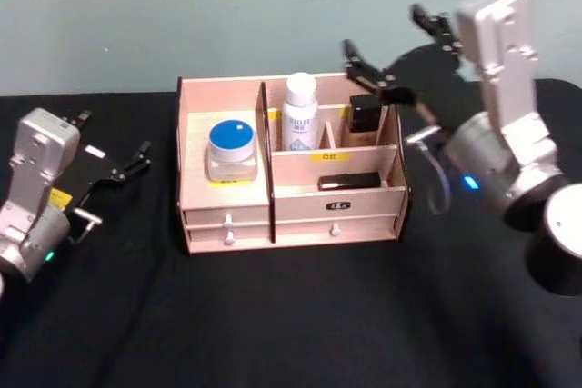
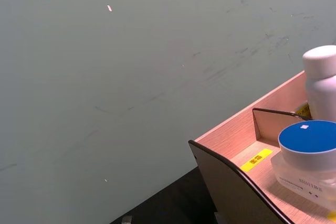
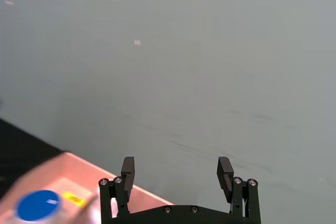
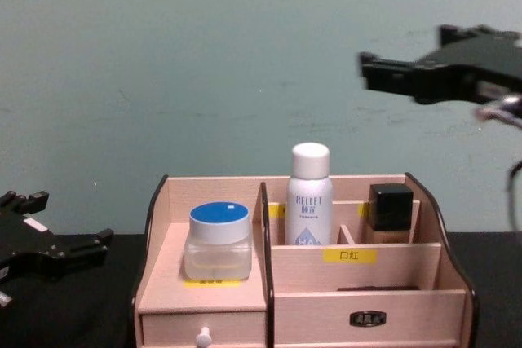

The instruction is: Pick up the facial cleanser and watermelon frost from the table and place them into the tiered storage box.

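The tiered storage box [image 1: 291,211] sits mid-table holding a white bottle [image 1: 299,113] upright in its rear middle compartment, a blue-lidded jar [image 1: 233,149] at the bottle's 8 o'clock and a black-capped container [image 1: 366,115] at its 3 o'clock. The right gripper [image 1: 393,50] hovers with fingers spread and empty at the box's 1 o'clock. The left gripper [image 1: 111,147] rests open near the table at 9 o'clock.

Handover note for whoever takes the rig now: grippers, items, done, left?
Left gripper: open, holding nothing, low beside the storage box's left side.
Right gripper: open, holding nothing, raised above the box's back right corner.
In the box: blue-lidded jar in the left compartment, white bottle upright at the back middle, small black box at the back right.
Done: both items appear placed.
Left: apparently just parking the arms.
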